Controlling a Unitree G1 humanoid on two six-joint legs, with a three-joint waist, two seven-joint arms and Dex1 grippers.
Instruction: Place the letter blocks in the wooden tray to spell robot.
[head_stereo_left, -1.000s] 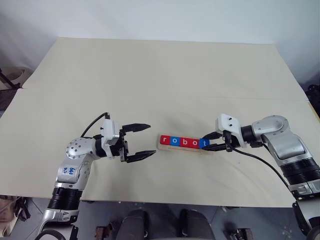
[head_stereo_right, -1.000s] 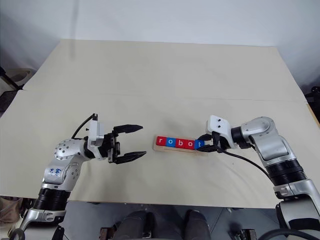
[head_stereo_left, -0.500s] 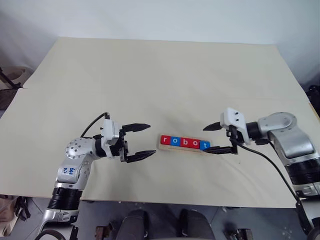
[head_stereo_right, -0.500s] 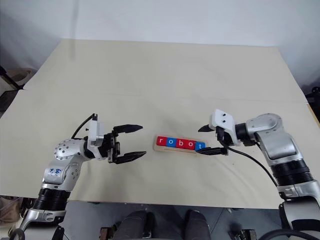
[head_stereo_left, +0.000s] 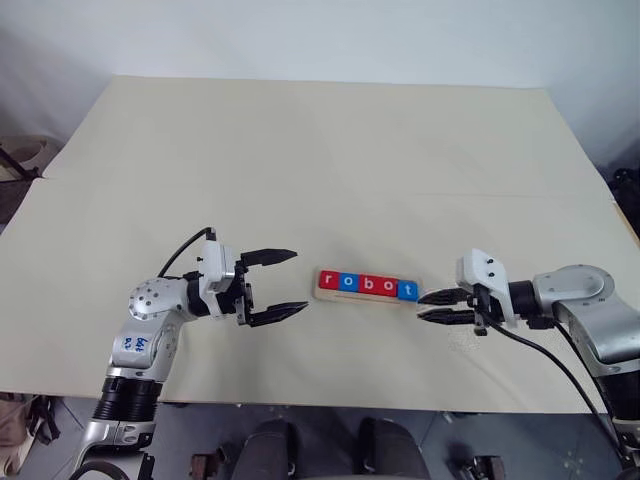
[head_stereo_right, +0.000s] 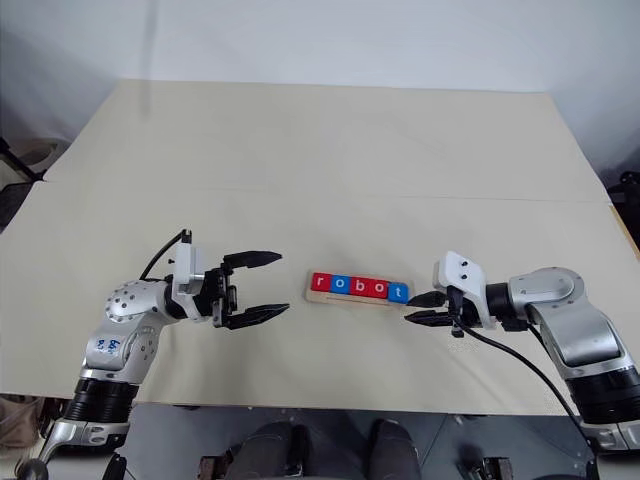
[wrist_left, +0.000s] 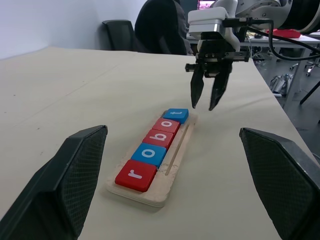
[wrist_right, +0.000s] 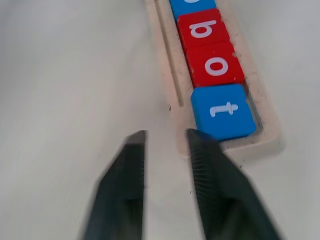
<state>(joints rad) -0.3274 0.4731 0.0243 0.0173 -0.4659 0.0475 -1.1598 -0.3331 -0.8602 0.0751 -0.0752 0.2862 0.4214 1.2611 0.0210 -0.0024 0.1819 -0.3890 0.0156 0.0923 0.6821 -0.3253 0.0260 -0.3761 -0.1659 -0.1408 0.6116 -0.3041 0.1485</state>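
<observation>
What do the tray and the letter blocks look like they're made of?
The tray looks like pale unfinished wood: matte, light grain, slightly rough edges and a cut groove beside the blocks. The letter blocks look like smooth painted or plastic tiles, red and blue with white printed letters and rounded corners; which of the two I cannot tell.

**Tray mid-surface, claws flanking**

Wooden tray (head_stereo_left: 367, 293) lies on the surface (head_stereo_left: 320, 160), near edge centre. Five letter blocks (head_stereo_left: 368, 284) sit in it, side by side. Left claw (head_stereo_left: 284, 283) at 9 o'clock, right claw (head_stereo_left: 433, 307) at 3 o'clock, the left apart from it, the right close to its t end.
</observation>
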